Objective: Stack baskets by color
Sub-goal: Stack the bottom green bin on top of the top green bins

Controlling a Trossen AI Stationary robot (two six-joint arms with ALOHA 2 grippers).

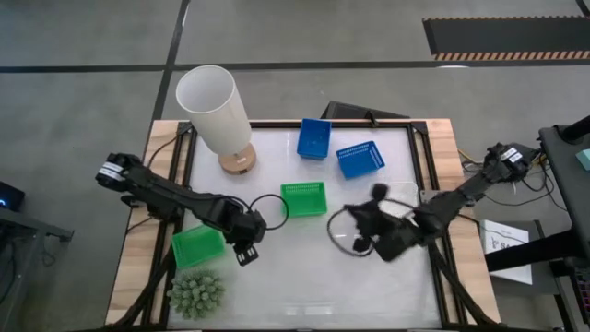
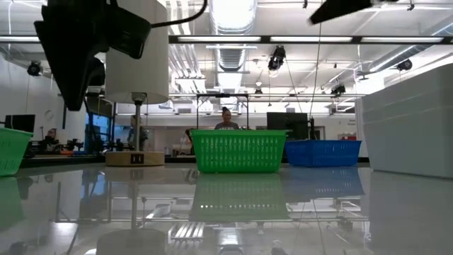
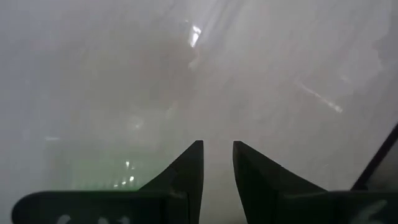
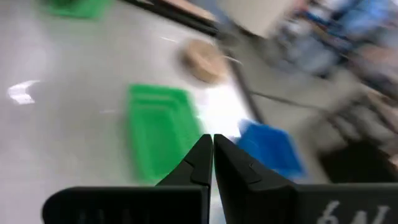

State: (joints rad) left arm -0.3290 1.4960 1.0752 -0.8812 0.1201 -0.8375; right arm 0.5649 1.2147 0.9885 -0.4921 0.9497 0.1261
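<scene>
High view, left to right: green basket (image 1: 198, 246) at lower left, near the spiky plant (image 1: 195, 293) below it. Left gripper (image 1: 245, 251) just right of that basket, over bare table (image 1: 304, 277); left wrist view shows fingers a narrow gap apart, nothing between them, only blurred tabletop ahead. White lamp (image 1: 214, 112) at upper left, not part of the job. Second green basket (image 1: 304, 197) at centre, well apart from the first. Two blue baskets at upper centre: one (image 1: 313, 137) sitting flat, long side front to back, other (image 1: 360, 159) just right of it, near but not nested. Right gripper (image 1: 364, 242) right of centre, below the blue pair; right wrist view shows fingers pressed shut, empty. No white baskets clear from above; low view has a white block (image 2: 410, 120) at right edge, cannot tell what.

Step in hand, judged: no stack formed, greens look first. Next move calls for: widen one gripper, pinch a green basket's rim, lift, carry over the other green, align long sides, drop in. Then blues.
</scene>
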